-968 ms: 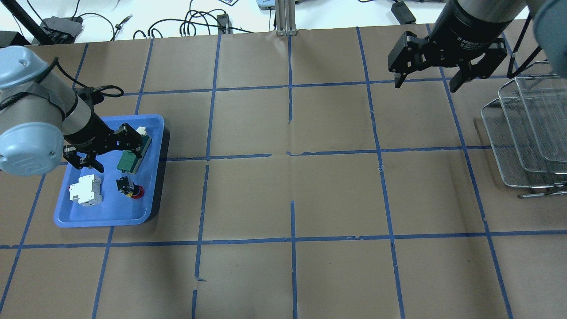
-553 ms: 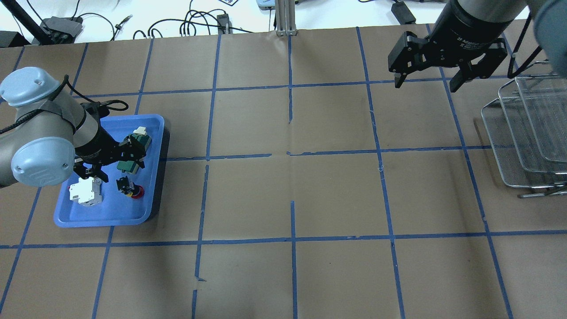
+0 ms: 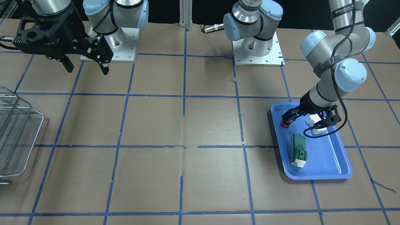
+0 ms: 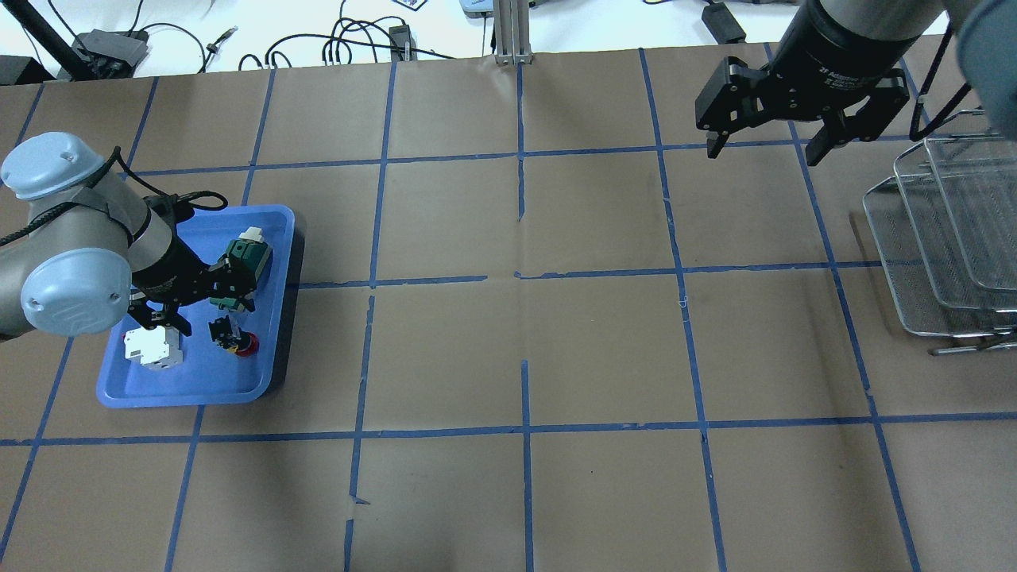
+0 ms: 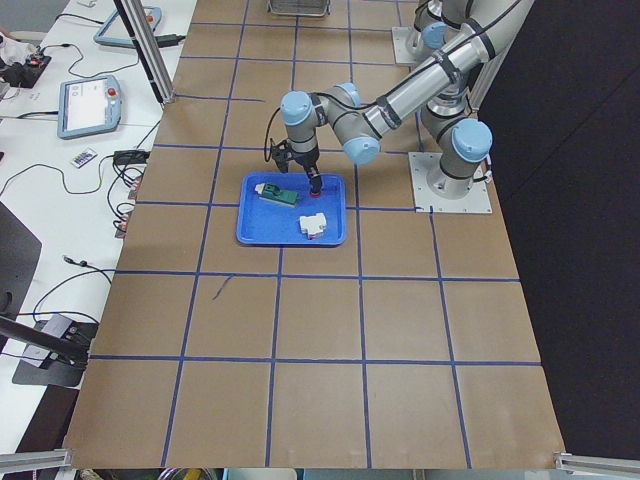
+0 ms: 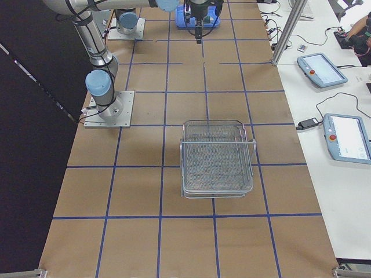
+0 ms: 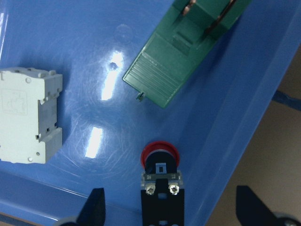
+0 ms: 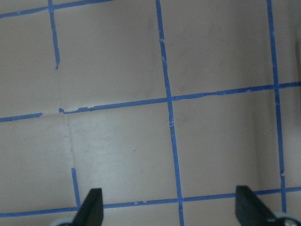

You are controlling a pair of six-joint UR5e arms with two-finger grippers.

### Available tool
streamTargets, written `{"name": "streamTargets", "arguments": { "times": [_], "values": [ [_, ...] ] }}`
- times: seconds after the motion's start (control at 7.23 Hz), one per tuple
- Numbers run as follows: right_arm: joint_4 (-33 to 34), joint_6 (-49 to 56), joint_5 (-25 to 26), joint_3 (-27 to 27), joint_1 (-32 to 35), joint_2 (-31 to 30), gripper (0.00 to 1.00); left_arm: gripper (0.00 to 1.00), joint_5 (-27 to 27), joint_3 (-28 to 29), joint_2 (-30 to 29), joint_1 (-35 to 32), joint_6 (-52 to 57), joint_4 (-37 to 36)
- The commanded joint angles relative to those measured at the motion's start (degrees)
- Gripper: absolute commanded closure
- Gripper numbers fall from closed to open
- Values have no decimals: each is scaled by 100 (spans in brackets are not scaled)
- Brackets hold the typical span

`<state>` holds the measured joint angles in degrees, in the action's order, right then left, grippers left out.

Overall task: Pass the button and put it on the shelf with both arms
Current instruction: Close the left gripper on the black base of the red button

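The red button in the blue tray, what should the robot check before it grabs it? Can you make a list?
1. Left gripper open: ok, fingers spread wide.
2. Button between its fingers: ok in the left wrist view.
3. Room around the button: ok, the green block and the white breaker lie apart from it.
4. Gripper low enough to pinch: cannot tell.
5. Right gripper open for the pass: ok, it hangs above the table near the shelf.
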<state>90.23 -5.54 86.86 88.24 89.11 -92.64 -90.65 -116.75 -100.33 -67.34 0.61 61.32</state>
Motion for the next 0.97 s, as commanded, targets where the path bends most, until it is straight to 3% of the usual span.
{"name": "streamTargets", "arguments": {
  "times": [0.0,0.14,0.41,0.69,0.83],
  "values": [
    [-14,0,7,0,-8,0,0,33,3,-49,-48,2,44,12],
    [-23,9,7,0,-8,0,0,59,12,-119,-31,2,45,-6],
    [-14,9,16,-26,-8,0,0,97,-14,-111,-22,11,219,-15],
    [-14,26,24,-70,-8,9,0,100,81,151,240,-42,309,203],
    [4,496,85,-131,-17,9,0,100,883,579,494,-51,308,1084]
  ]
}}
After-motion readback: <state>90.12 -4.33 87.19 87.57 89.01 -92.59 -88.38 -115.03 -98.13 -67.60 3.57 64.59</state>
